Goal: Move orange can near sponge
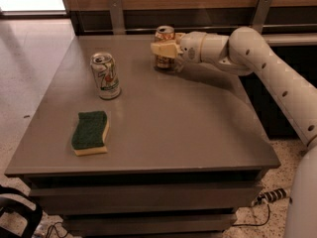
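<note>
The orange can [165, 34] is upright over the far middle of the grey table [188, 123]. My gripper [163, 49] reaches in from the right, and its cream fingers [159, 49] wrap the can's middle, shut on it. The can's base is just off the table top. The sponge [90, 131], with a dark green top over yellow foam, lies flat at the front left of the table, well apart from the can and the gripper.
A white can with green and red markings [105, 76] stands upright between the orange can and the sponge, left of centre. A wooden wall with metal brackets [117, 14] runs behind the table. A cable [270, 197] lies on the floor at the right.
</note>
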`<state>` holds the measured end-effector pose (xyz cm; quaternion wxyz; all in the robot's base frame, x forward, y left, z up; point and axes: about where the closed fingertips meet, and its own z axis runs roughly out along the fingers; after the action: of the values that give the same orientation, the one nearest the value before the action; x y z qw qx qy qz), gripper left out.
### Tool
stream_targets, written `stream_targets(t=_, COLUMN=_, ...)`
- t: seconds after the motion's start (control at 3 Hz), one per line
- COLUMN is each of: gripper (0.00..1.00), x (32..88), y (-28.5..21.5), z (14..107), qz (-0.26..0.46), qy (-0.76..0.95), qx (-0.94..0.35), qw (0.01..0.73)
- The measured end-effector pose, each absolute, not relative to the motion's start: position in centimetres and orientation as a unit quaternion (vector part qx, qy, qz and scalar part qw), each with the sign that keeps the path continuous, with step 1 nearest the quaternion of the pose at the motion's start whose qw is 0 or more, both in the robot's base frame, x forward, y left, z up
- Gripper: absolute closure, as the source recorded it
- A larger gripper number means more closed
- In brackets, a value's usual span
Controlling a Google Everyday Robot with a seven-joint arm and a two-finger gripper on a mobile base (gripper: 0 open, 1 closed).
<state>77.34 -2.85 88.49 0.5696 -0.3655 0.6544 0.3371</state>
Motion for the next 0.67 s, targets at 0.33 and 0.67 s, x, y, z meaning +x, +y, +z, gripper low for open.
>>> stream_targets(t=0.33, gripper=1.00, x=75.8, y=-2.7, z=90.0, qz=0.347, qy=0.654, qx=-0.373, qw=0.559)
stream_targets(t=0.67, gripper=1.00, x=72.7, y=-2.2, z=91.8, qz=0.351, qy=0.651, qx=-0.383, qw=0.554)
